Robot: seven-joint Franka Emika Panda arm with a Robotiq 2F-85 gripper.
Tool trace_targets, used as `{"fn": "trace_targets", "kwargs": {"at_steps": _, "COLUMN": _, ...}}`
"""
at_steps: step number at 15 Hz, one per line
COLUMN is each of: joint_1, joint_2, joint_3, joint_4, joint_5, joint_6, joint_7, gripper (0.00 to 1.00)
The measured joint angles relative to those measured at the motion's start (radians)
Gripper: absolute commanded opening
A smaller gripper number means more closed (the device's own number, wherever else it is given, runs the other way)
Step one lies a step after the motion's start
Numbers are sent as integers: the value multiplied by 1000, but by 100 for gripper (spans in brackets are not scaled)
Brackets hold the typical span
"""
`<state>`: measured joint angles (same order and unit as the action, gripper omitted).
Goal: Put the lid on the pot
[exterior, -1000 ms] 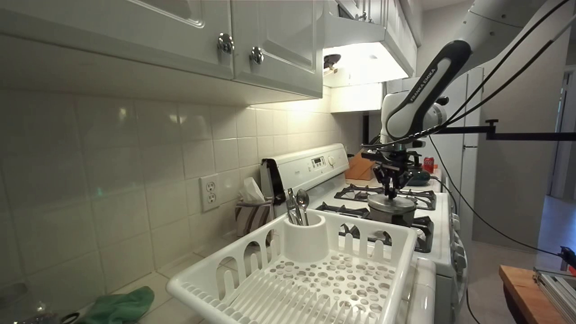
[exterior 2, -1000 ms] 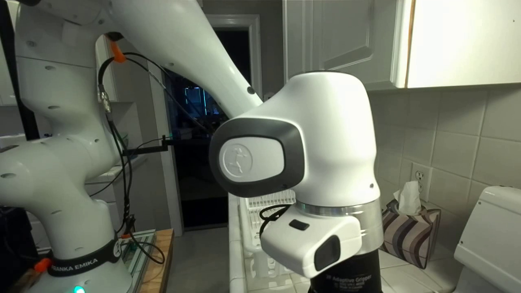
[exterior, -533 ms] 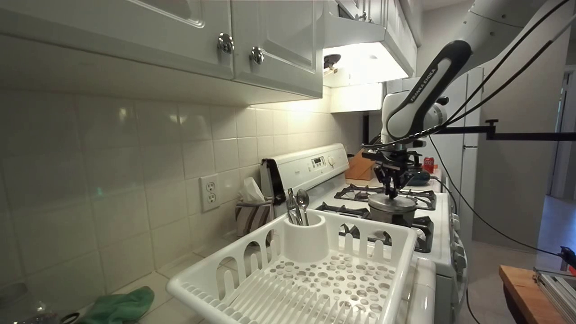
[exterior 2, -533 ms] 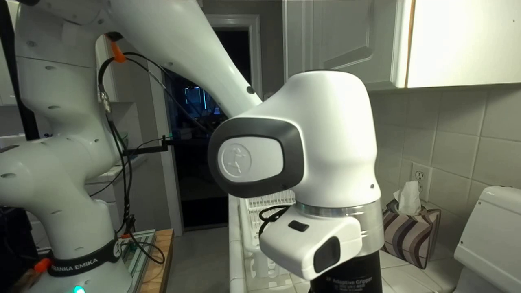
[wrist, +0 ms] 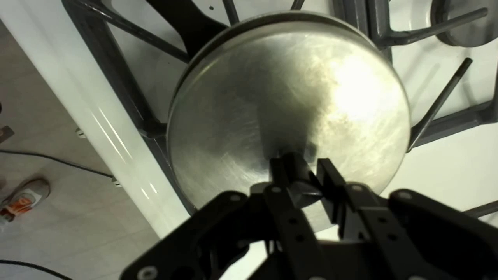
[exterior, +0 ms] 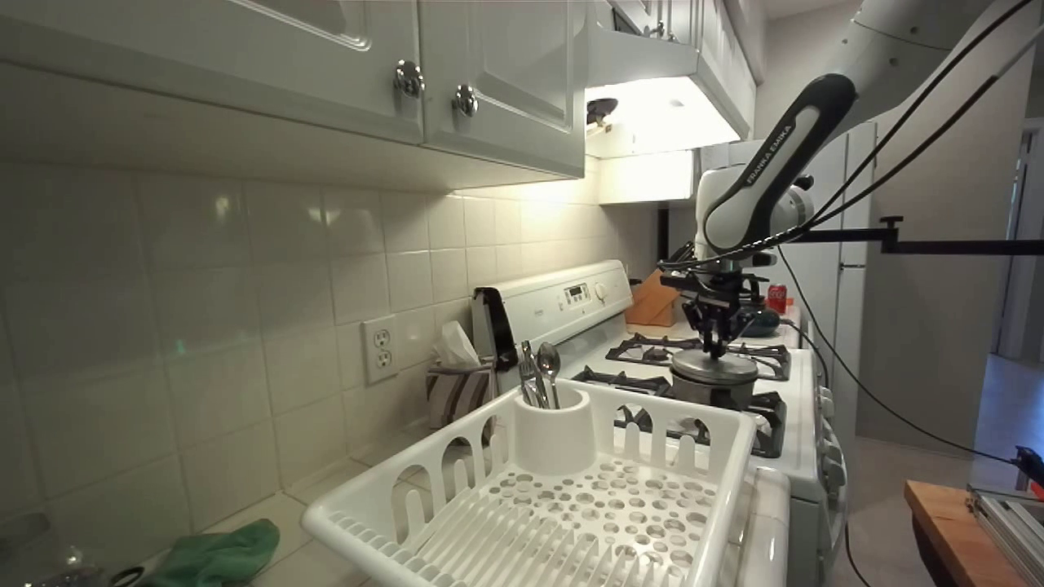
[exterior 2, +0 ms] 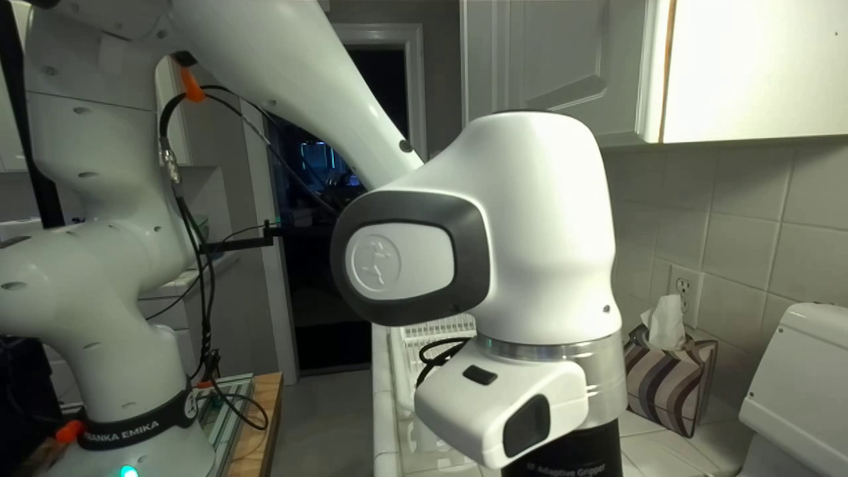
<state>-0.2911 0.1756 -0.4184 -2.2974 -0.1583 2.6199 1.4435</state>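
1. The lid (wrist: 233,112) is over the pot (exterior: 710,393) on the stove (exterior: 803,399); in the wrist view a strip of the pot shows past the lid's edge (seated or just above it, I can't tell).
2. The tool (wrist: 300,168) pinches the lid's dark knob (wrist: 298,172).
3. Being metal, the lid should be stiff, fairly light and slick. That knob looks the best hold, though so small a grip could let it tilt.
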Motion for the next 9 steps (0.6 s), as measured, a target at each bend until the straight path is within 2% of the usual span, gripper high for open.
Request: {"fn": "trace_targets", "kwargs": {"at_steps": 9, "joint_1": 9, "joint_2": 1, "joint_3": 0, "joint_4": 3, "joint_5": 0, "joint_6": -21, "joint_7": 0, "gripper": 6}}
